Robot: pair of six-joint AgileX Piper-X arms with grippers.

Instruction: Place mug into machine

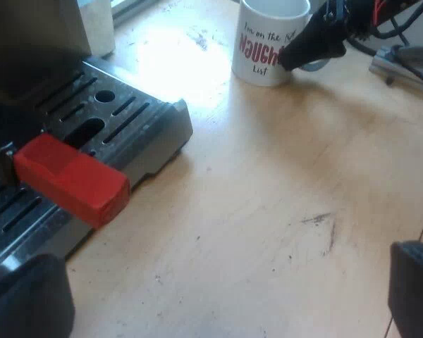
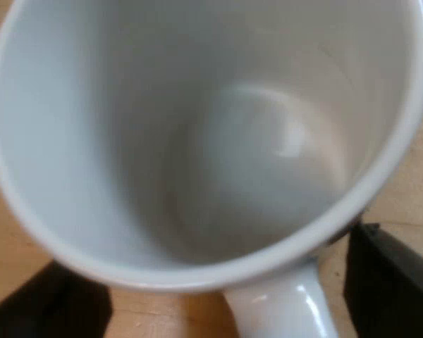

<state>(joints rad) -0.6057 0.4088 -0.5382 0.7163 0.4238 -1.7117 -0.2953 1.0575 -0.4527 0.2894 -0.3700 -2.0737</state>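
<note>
The white mug stands empty on the wooden tabletop, seen from above. Its handle lies between the right gripper and its two black fingers. They are spread wide, one on either side of the handle.

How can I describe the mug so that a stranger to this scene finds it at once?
Start at the espresso machine's slotted metal tray, over which the red handle end juts out. Away from it, on the wooden table, stands the mug. Its white body with red and dark lettering sets it apart.
</note>
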